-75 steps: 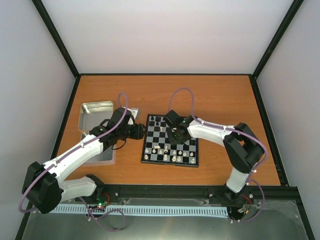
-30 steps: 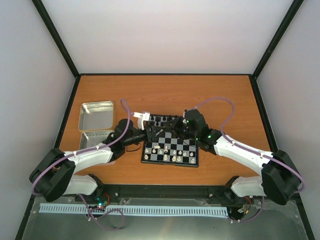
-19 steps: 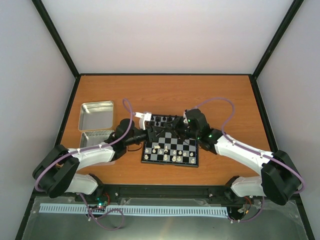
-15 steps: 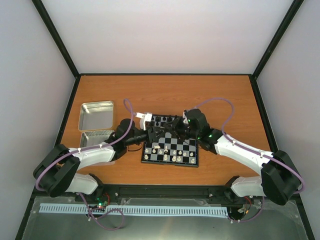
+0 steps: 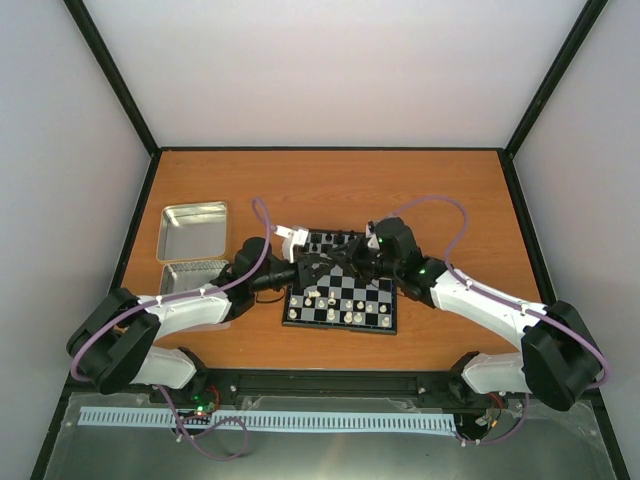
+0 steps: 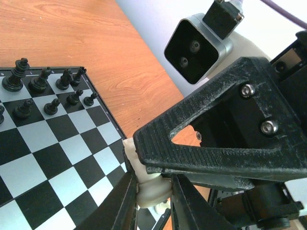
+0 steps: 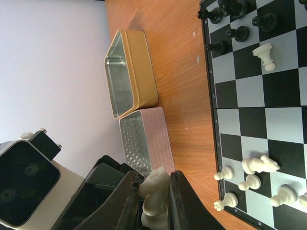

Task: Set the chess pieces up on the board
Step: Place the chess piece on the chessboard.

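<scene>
My left claw (image 6: pixel 151 184) is nearly closed, pinching a cream-white chess piece (image 6: pixel 152 192); my right claw (image 7: pixel 153 178) grips a cream-white piece too, over the board (image 5: pixel 372 300)

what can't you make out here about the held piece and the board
- Kind of chessman the cream piece is: in the left wrist view the left fingers flank it; in the right wrist view the right fingers and the bottom edge cut it off.
- Squares on the far half of the board: in the top view the left arm and right arm cover them.
- Kinds of chess pieces: too small in the top view.
</scene>
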`<state>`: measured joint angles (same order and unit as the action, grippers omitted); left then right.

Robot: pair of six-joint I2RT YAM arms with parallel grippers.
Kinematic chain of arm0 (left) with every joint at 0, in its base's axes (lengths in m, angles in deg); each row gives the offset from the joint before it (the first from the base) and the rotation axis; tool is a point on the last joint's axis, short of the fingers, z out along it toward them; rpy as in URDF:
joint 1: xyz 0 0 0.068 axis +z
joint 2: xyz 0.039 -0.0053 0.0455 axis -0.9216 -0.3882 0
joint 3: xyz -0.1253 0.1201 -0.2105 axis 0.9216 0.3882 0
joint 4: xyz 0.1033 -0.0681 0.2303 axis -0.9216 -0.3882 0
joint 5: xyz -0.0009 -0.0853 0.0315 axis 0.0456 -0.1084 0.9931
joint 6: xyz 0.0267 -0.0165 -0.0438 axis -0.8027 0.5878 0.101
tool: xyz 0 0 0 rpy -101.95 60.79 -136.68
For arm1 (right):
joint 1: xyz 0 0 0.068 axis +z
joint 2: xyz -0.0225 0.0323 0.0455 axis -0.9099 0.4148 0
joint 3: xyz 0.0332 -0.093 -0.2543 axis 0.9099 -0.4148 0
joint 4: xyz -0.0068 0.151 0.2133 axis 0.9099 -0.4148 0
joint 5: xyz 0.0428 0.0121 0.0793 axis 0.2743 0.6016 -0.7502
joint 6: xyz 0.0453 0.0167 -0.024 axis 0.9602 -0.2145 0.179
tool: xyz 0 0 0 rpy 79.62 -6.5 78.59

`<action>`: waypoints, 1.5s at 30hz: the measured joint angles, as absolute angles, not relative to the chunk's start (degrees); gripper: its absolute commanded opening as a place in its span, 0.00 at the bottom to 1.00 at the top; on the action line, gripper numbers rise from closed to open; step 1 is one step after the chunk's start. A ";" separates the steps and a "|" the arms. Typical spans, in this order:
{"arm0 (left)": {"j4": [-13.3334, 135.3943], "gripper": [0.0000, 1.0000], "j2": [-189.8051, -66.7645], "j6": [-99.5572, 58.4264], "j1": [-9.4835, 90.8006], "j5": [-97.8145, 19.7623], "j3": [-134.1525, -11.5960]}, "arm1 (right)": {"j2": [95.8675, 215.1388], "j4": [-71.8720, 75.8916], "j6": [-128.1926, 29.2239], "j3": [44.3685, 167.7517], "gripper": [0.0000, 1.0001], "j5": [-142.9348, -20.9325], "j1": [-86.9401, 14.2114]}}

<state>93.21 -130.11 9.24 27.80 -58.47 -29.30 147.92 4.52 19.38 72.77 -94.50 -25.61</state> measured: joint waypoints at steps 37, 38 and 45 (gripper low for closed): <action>82.39 0.15 -127.40 -17.53 27.63 -82.90 -36.15 | 140.83 -16.84 -18.74 78.50 0.31 -120.44 -33.33; 82.17 0.15 -127.40 -17.62 27.63 -82.95 -36.21 | 140.77 -16.42 -18.50 78.19 0.31 -120.60 -33.33; 81.58 0.17 -127.40 -17.84 27.61 -82.99 -36.78 | 138.15 -13.82 -16.53 76.42 0.14 -120.60 -33.33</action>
<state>81.58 -127.40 -17.84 27.61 -82.99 -36.78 138.15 -13.82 -16.53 76.42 -120.60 -33.33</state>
